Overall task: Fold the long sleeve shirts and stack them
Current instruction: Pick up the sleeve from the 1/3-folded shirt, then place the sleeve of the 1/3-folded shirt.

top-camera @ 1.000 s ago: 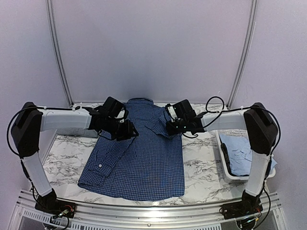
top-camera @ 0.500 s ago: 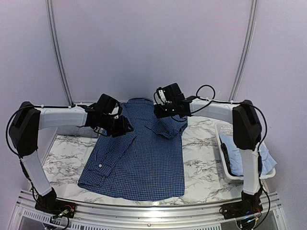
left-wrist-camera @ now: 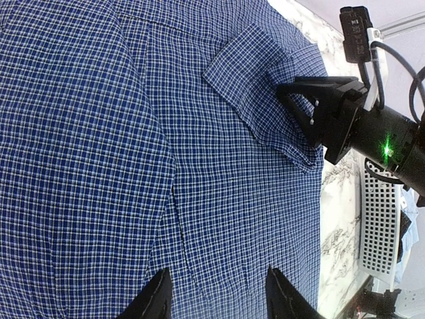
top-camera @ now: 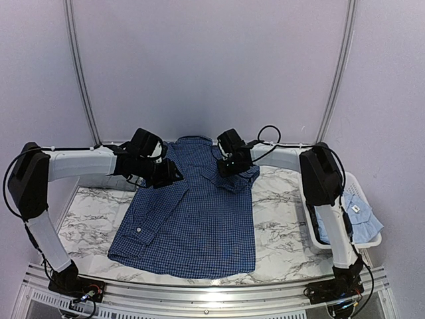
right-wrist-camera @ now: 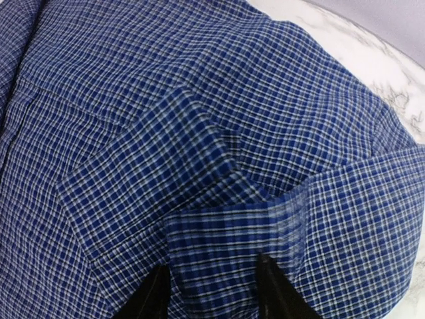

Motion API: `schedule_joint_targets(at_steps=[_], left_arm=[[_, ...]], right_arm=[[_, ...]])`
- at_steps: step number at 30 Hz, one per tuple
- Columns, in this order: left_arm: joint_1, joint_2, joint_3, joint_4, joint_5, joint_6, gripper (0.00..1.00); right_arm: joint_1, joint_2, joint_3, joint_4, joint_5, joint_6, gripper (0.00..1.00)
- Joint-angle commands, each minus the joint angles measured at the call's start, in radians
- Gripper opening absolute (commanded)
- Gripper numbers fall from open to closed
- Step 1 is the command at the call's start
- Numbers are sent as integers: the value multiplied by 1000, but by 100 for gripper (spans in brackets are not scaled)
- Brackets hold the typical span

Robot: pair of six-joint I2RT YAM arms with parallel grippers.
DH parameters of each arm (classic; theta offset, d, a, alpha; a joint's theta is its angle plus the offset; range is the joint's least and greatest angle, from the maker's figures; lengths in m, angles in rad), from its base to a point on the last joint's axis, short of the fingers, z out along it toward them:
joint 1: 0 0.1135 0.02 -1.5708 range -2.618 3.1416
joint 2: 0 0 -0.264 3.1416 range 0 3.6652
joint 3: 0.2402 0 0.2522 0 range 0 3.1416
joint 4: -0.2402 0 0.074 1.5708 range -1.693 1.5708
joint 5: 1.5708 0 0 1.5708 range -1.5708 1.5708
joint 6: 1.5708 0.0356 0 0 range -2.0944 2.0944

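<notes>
Our right fingers point(right-wrist-camera: 154, 296) have swung left over the dark blue checked shirt point(top-camera: 192, 219), spread above its folded sleeve point(right-wrist-camera: 159, 173). Our left fingers point(left-wrist-camera: 159, 296) hover spread too. The shirt lies flat on the counter point(top-camera: 279, 226), so a sleeve grasp seems next.

The dark blue checked shirt point(top-camera: 192, 226) lies spread flat across the middle of the table, collar at the far edge, hem toward the near edge. One sleeve runs down its left side, cuff lying flat. The other sleeve is folded inward over the upper right part, rumpled. The light blue shirt point(top-camera: 362, 216) lies crumpled at the right edge
</notes>
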Motion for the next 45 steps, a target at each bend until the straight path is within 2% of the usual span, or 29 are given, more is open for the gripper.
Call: schedule_joint_targets(at_steps=[1, 3, 5, 11, 15, 23, 26, 28, 31, 35, 45], left_arm=[[5, 2, 13, 18, 11, 17, 51], [6, 16, 24, 22, 23, 19, 52], [6, 34, 35, 25, 37, 19, 52], [6, 75, 69, 48, 70, 28, 53], [9, 99, 91, 73, 104, 49, 54], [34, 133, 120, 137, 170, 126, 64], [49, 152, 102, 171, 226, 96, 66], [51, 161, 73, 252, 281, 45, 66], [48, 170, 22, 345, 334, -47, 66], [19, 180, -8, 362, 315, -94, 66], [-85, 287, 46, 326, 69, -329, 61]], right_arm=[[-15, -46, 1, 19, 3, 10, 21], [-16, -70, -9, 23, -8, -2, 8], [-13, -106, -37, 36, -30, -13, 0], [-11, -291, -221, 166, -172, -53, 0], [-11, -396, -319, 228, -328, -95, 0], [-11, -489, -418, 274, -496, -152, 0], [-14, -516, -440, 296, -543, -149, 0], [-14, -524, -444, 302, -575, -152, 0], [-16, -515, -426, 246, -488, -136, 0], [-36, -518, -456, 153, -330, -72, 0], [-62, -525, -665, 154, -136, 142, 0]])
